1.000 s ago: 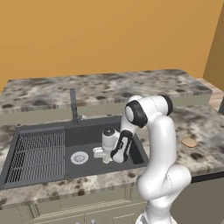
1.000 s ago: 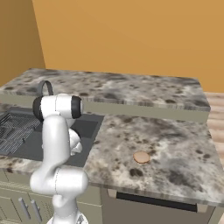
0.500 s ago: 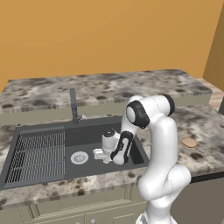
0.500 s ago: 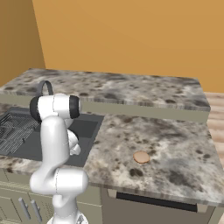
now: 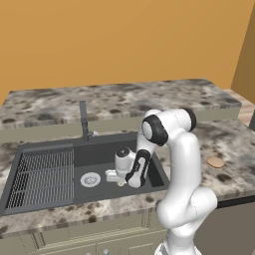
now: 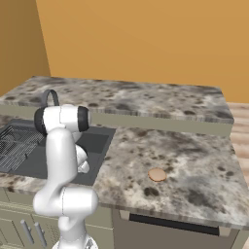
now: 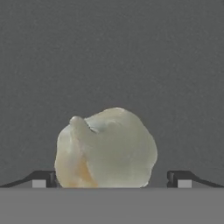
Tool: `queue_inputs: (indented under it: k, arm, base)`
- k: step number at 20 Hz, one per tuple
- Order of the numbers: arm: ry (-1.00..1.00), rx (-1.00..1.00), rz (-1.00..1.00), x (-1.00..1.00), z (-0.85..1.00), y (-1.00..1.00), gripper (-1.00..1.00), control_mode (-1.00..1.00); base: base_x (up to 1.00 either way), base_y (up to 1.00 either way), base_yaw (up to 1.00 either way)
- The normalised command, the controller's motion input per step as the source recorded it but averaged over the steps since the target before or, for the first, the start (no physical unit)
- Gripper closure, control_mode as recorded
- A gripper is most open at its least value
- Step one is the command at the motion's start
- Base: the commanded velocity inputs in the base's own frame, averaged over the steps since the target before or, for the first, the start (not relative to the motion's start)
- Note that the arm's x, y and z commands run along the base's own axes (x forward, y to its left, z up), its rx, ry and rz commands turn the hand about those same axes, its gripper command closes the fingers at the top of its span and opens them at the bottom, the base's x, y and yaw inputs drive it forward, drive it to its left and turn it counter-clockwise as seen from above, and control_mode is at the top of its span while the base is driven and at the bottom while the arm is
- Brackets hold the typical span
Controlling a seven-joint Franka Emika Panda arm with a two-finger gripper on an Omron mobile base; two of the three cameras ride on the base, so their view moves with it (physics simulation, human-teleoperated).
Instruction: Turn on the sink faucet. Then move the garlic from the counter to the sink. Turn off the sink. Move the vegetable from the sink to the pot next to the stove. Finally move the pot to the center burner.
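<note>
The garlic (image 7: pixel 106 148) is a lumpy, off-white bulb with a small stub at its top and a yellowish-orange stain low on its left side; its skin looks smooth and faintly glossy; it lies on the flat, matte dark-grey floor of the sink (image 5: pixel 149 185), seen close up in the hand view. The gripper (image 7: pixel 112 179) is spread wide, its 2 dark fingertips (image 7: pixel 180 177) standing on either side of the bulb, 1 to the left and 1 to the right, with grey floor showing between only the right tip and the bulb; nothing is pinched.

In the left base view the sink is a large dark rectangular basin sunk into the counter (image 5: pixel 45 107), a speckled grey-brown granite slab with beige cabinet fronts below; a wire grid rack (image 5: pixel 42 177) of thin parallel bars fills the basin's left part; a round silver drain (image 5: pixel 90 180) sits beside it; the white arm reaches down into the right part of the basin. The sink faucet (image 5: pixel 83 119) is a slim dark-grey upright post at the back rim. A small flat tan disc (image 6: pixel 156 174) lies on the granite well to the right of the basin.
</note>
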Motion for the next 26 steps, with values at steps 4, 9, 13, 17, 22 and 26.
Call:
queue_inputs:
  k: [4, 9, 13, 17, 22, 26]
  arm:
    - [0.00, 0.00, 0.00, 0.11, -0.18, 0.00, -1.00, -1.00]
    - [-0.01, 0.00, 0.00, 0.14, -0.17, 0.00, -1.00, -1.00]
    - [0.00, 0.00, 0.00, 0.00, -0.14, 0.01, 1.00, -1.00]
    - [-0.01, 0.00, -0.01, -0.01, -0.07, 0.01, 1.00, -1.00]
    - [0.00, 0.00, -0.04, -0.20, 0.07, 0.03, 1.00, -1.00]
    - [0.00, 0.00, -0.08, -0.14, 0.48, 0.00, 1.00, -1.00]
  base:
    - [0.00, 0.00, 0.00]
    - [0.00, 0.00, 0.00]
    - [0.00, 0.00, 0.00]
    - [0.00, 0.00, 0.00]
    - [0.00, 0.00, 0.00]
    - [0.00, 0.00, 0.00]
